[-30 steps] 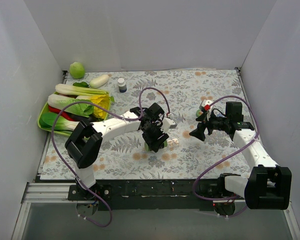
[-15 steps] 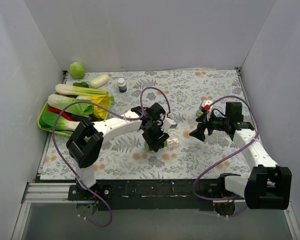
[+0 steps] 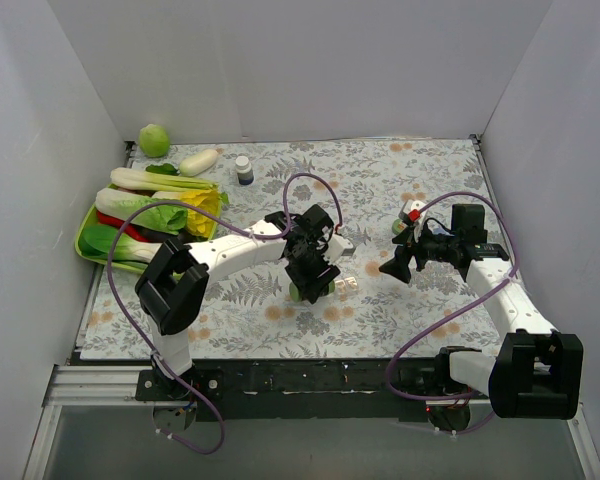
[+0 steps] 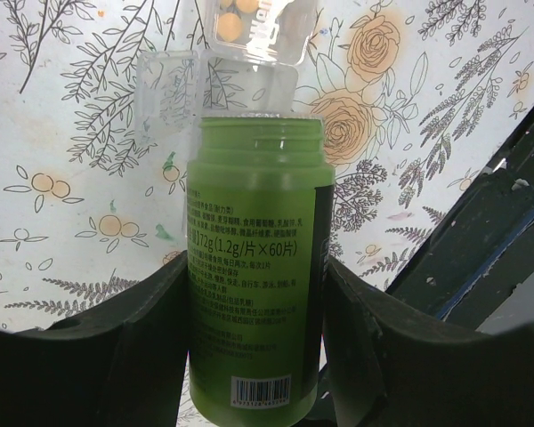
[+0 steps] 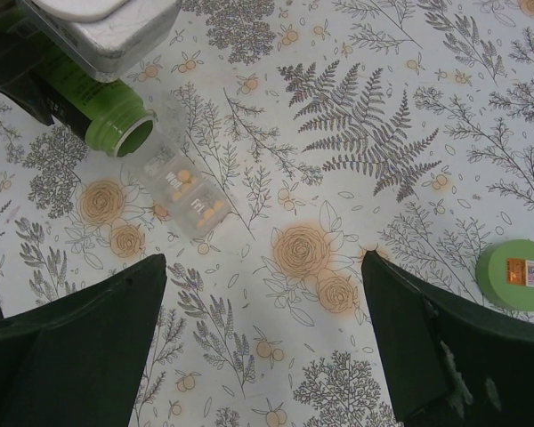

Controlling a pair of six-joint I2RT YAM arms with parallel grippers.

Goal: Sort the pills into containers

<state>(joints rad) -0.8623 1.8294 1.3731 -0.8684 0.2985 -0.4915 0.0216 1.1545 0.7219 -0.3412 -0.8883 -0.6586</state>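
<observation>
Green and uncapped, the bottle (image 4: 254, 267) was pinched in the left pincer (image 4: 254, 307), its mouth just beside the containers (image 5: 189, 197) on the floral surface (image 5: 409, 107). Orange pills (image 5: 215, 208) lay in what seemed two compartments. Above the surface the right pincer (image 5: 265, 267) hung spread wide, empty; a green cap (image 5: 514, 274) lay near it.

The green bottle (image 4: 254, 276) is showing smooth, translucent green plastic with a faint sheen, and its printed label is lying semi-matt. The containers (image 5: 189, 197) are gleaming as clear, glossy plastic. The floral table cover (image 5: 356, 133) is looking matt and smooth. The left gripper's fingers (image 4: 116, 356) and the right gripper's fingers (image 5: 62, 356) are appearing as matt black plastic, while the green cap (image 5: 513, 274) is looking matt under a small orange sticker.
</observation>
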